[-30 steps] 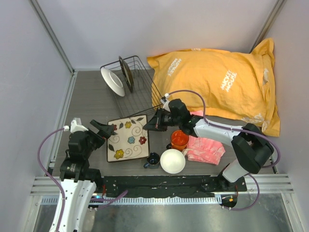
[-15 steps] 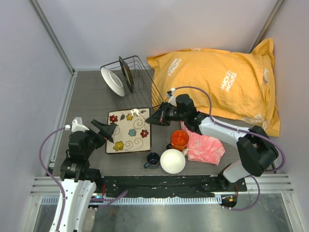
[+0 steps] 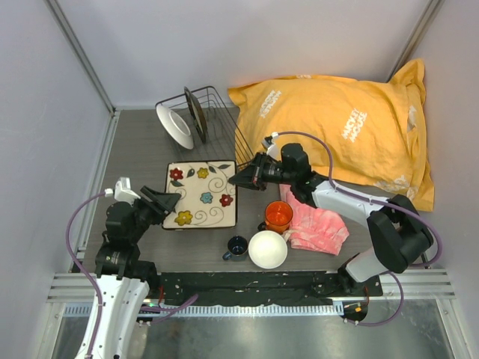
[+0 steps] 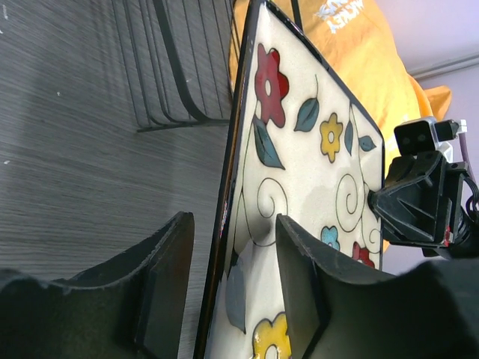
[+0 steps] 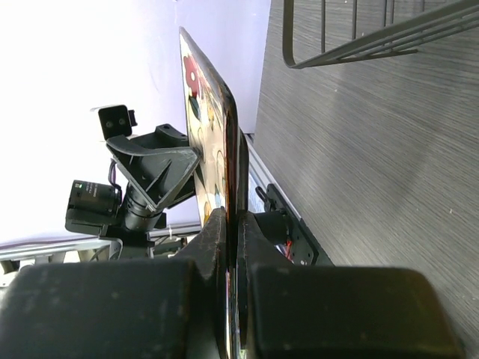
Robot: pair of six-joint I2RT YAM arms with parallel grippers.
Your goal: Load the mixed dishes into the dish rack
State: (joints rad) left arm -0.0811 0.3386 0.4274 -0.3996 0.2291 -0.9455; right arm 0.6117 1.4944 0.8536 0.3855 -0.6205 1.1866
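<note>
One square cream plate (image 3: 200, 196), right tool (image 3: 235, 179) pinching its edge, left tool (image 3: 171, 203) open astride opposite edge

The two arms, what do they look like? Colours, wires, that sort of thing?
Both the left arm and right arm have white shells, bulky black joints and matte black, wedge-shaped jaws. A thin lilac cable loops along each, ending at a small white block by the wrist.
</note>
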